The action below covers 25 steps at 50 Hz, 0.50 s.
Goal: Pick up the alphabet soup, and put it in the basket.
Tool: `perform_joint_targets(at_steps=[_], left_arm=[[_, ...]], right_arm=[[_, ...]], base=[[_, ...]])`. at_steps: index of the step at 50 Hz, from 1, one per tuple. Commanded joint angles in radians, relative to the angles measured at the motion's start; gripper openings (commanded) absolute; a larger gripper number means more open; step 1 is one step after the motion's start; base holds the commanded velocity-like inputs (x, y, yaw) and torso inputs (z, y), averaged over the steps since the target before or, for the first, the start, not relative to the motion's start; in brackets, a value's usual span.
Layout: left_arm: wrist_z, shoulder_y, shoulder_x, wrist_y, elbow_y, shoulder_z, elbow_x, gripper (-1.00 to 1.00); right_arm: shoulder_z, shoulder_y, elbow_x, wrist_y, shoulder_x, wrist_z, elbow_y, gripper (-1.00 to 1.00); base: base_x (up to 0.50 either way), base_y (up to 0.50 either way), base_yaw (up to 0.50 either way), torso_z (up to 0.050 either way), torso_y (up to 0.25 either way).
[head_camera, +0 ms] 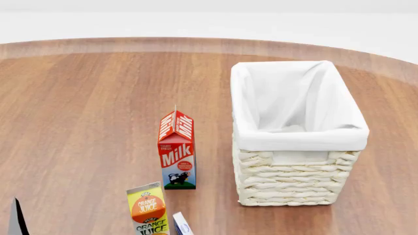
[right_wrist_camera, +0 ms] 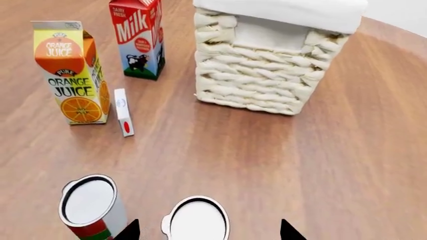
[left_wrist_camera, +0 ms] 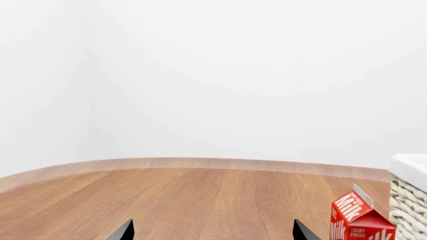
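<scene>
Right hand poised over two cans at lower edge of right wrist view; fingertips spread wide, nothing grasped. Left hand also spread and empty, only fingertips visible at bottom of left wrist view, aimed over bare worktop.

Alphabet soup — judged to be the white-topped can between the right fingertips, lower centre; label hidden from above, so identity unconfirmed. Red and green can just beside it, lower left, apart.

Step in hand: descend and grasp. Advisable to centre on the white lid, drop straight, keep the left-side finger out of the neighbouring can, clench on the wall.

Basket upper right of the frame, well apart.
</scene>
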Motion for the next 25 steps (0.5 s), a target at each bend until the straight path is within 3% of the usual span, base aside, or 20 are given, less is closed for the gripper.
perform_joint_targets(at_steps=[1, 25], left_arm=[[0.017, 0.004, 0.021, -0.016, 0.01, -0.04, -0.01, 1.0], [0.005, 0.003, 0.011, -0.016, 0.013, -0.038, -0.02, 1.0]], right_arm=[[-0.014, 0.032, -0.04, 0.017, -0.031, -0.027, 0.033, 1.0], [-0.054, 0.082, -0.05, 0.016, -0.045, -0.053, 0.114, 1.0]], base=[[0.0, 0.0, 0.0, 0.0, 0.0], [0.0, 0.0, 0.0, 0.0, 0.0]])
